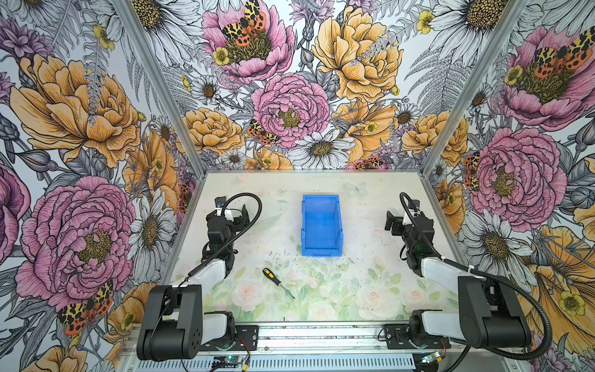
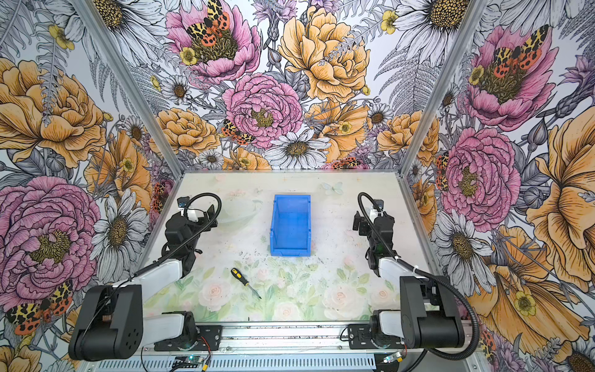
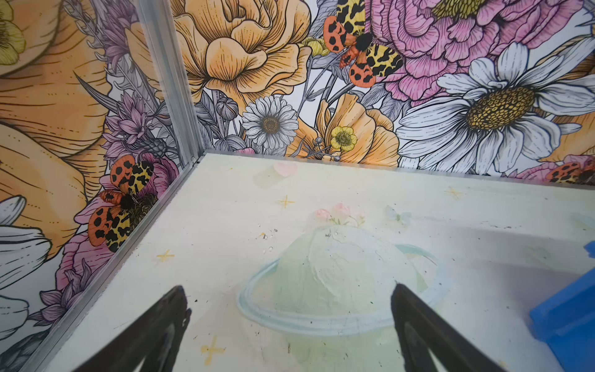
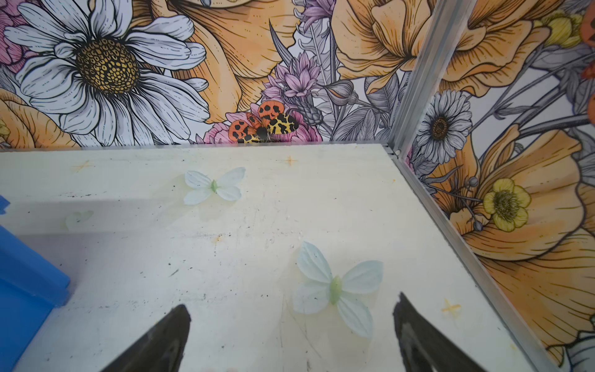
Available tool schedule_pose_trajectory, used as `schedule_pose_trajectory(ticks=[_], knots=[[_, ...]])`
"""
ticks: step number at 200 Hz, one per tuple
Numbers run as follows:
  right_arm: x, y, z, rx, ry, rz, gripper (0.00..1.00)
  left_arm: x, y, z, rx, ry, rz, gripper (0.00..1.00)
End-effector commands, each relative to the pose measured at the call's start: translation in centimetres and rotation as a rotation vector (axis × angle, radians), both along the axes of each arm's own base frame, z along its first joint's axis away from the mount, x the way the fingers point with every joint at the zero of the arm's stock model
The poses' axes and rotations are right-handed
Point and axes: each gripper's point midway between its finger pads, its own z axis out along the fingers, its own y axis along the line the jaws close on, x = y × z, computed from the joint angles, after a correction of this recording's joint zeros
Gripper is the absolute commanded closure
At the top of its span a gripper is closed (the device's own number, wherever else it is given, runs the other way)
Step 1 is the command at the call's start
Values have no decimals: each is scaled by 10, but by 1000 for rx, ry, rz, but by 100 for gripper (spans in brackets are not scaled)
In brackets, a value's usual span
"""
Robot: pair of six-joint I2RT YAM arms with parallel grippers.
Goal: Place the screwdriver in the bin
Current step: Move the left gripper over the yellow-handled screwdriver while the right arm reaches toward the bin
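Screwdriver (image 1: pixel 277 282) lies flat on the tabletop (image 1: pixel 370 264), lower centre in both top views, its thin tip seemingly pointing lower right. It is well apart from the bin (image 1: pixel 321 225) at centre, whose low lip faces it. I see open tabletop between them. Left gripper (image 3: pixel 289 290) and right gripper (image 4: pixel 291 302) flank the bin, both spread wide, holding nothing.

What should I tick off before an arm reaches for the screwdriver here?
1. screwdriver lying free on the table, outside the bin: ok.
2. bin upright, nothing inside: ok.
3. left gripper open wide, nothing between the jaws: ok.
4. right gripper open wide, nothing between the jaws: ok.
5. screwdriver showing in either wrist view: not ok, only in both top views.
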Motion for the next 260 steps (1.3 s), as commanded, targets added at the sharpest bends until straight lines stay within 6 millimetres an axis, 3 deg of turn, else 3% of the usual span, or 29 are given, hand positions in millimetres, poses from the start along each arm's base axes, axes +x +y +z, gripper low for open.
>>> schedule_pose_trajectory(ticks=[1, 28, 50, 121, 198, 233, 260], knots=[[-1, -2, 21, 35, 15, -42, 1, -12, 8, 8, -34, 47, 45, 2], [-7, 4, 26, 68, 148, -43, 0, -31, 30, 25, -102, 77, 197, 1], [-9, 16, 29, 58, 246, 3, 1, -43, 32, 32, -130, 127, 222, 1], [-34, 113, 69, 33, 194, 395, 0, -81, 3, 47, -306, 250, 181, 1], [-89, 202, 111, 22, 96, 839, 0, -115, -59, 11, -458, 572, 78, 1], [-125, 242, 109, 33, 101, 1078, 0, -136, -85, -1, -555, 639, 79, 1], [-147, 262, 111, 15, 82, 1179, 1, -156, -96, -15, -605, 711, 91, 1]])
